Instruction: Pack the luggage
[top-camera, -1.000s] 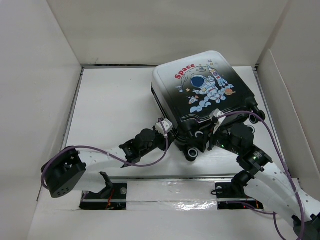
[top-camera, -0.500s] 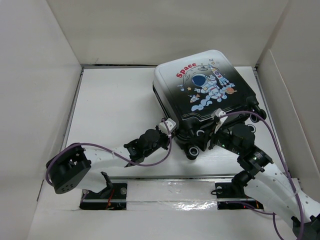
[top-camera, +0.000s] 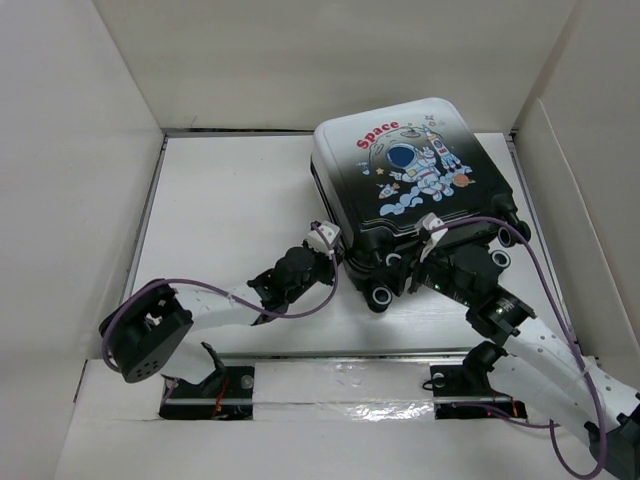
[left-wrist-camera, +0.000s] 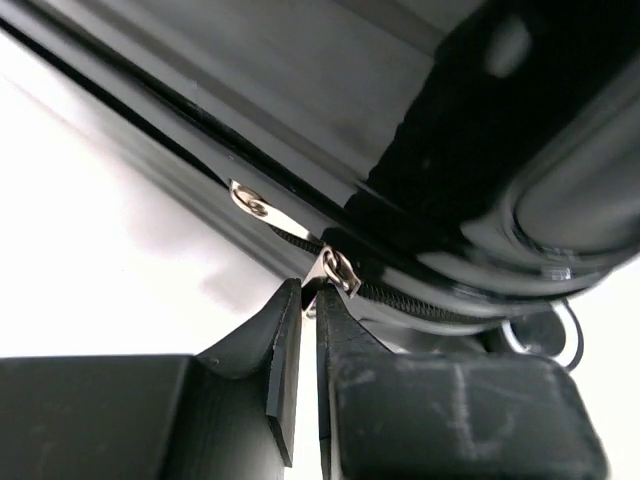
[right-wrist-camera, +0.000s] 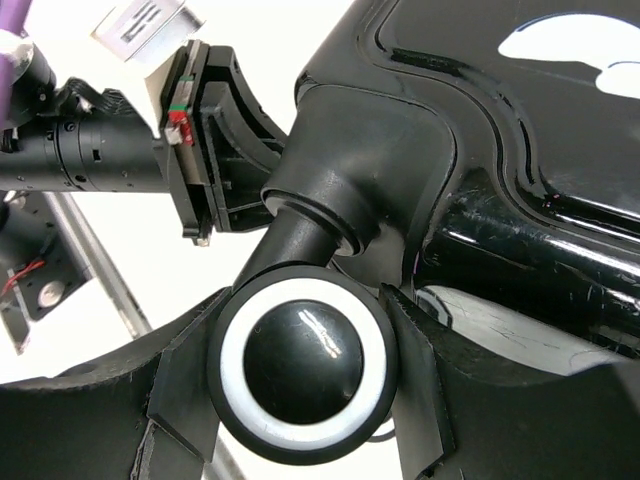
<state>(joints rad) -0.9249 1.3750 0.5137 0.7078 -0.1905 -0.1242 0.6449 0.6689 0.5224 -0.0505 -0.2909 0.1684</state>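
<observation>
The luggage (top-camera: 410, 165) lies closed and flat at the back right of the table, astronaut picture and red "Space" facing up. My left gripper (left-wrist-camera: 310, 292) is at its near left corner (top-camera: 340, 257), shut on a silver zipper pull (left-wrist-camera: 337, 270). A second pull (left-wrist-camera: 254, 205) lies further along the zipper, untouched. My right gripper (right-wrist-camera: 300, 372) is at the near edge of the case (top-camera: 405, 265). Its fingers (right-wrist-camera: 188, 385) press on both sides of a black-and-white caster wheel (right-wrist-camera: 303, 365).
White walls (top-camera: 90, 150) box in the table on the left, back and right. Other wheels of the case (top-camera: 381, 296) (top-camera: 498, 258) stick out toward the arms. The left arm's purple cable (top-camera: 260, 310) loops over the near left table.
My left gripper has shut on the zipper pull. The case has shifted a little away and to the right, and the left arm has followed it. The right gripper still holds the wheel.
</observation>
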